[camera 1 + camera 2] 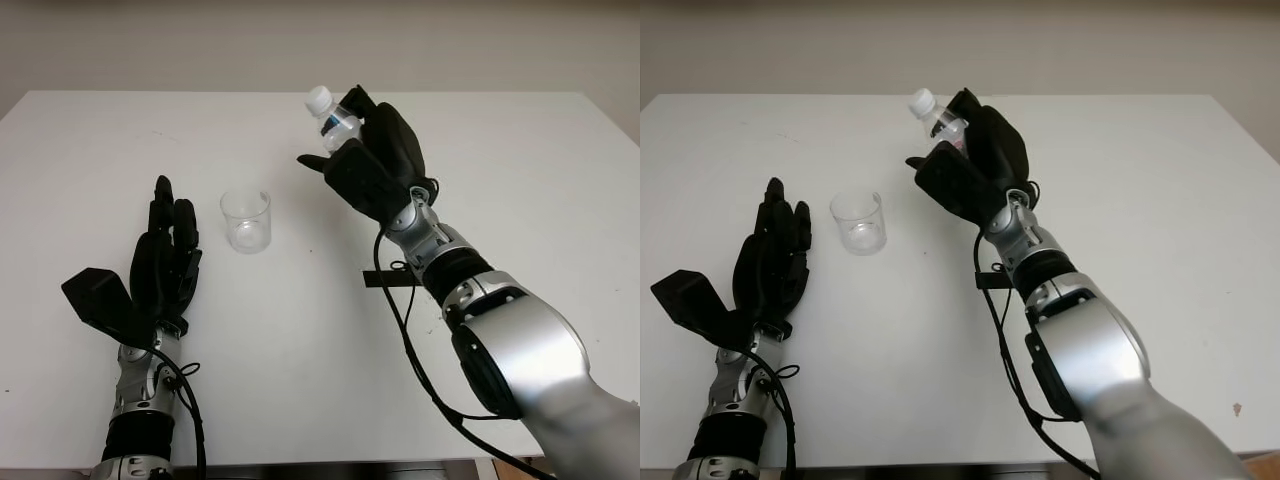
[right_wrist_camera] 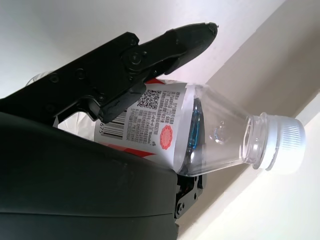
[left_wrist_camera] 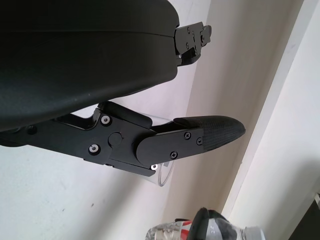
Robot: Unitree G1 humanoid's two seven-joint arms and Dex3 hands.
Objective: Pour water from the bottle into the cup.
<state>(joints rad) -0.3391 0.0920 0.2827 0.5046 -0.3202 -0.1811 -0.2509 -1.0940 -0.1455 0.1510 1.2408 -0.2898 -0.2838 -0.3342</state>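
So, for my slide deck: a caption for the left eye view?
Right robot hand holds a capped bottle tilted above the table, beside an empty cup.

Bottle (image 1: 335, 118) body mostly covered by the right robot hand (image 1: 375, 160), cap and neck left showing. Water level inside impossible to tell. Cup (image 3: 162, 172) in plain view beside the left robot hand (image 3: 165, 142).

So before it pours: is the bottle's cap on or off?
On: the white cap sits on the bottle held in the right hand.

White table (image 1: 300, 340), pale wall (image 1: 300, 40) behind
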